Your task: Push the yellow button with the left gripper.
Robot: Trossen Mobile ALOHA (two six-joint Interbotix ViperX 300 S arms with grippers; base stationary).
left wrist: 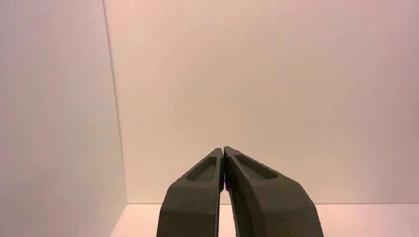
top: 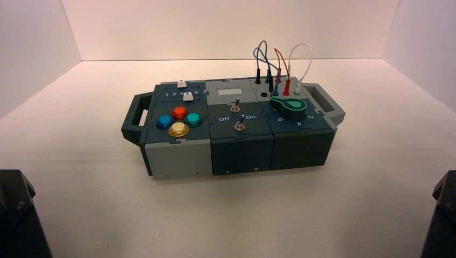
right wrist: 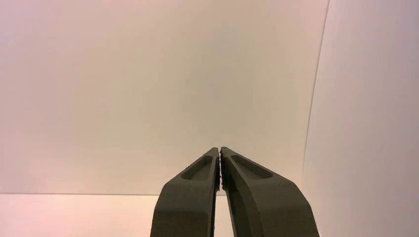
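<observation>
The yellow button [top: 178, 129] is the nearest of a diamond of round buttons on the box's left module, with a red button [top: 179, 112], a blue button [top: 164, 121] and a teal button [top: 193, 119] around it. My left gripper [left wrist: 223, 149] is shut, tips touching, nothing between them, and it faces a bare wall far from the box. In the high view the arms' black bases show at the bottom left and right corners. My right gripper [right wrist: 219, 149] is likewise shut and empty, parked at the bottom right.
The box [top: 231, 145] stands mid-table, slightly turned, with handles at both ends. Its middle module carries two toggle switches [top: 237, 105]; the right module has a green knob [top: 289, 107] and looping wires [top: 277, 64]. White sliders [top: 186, 97] sit behind the buttons. Walls enclose the table.
</observation>
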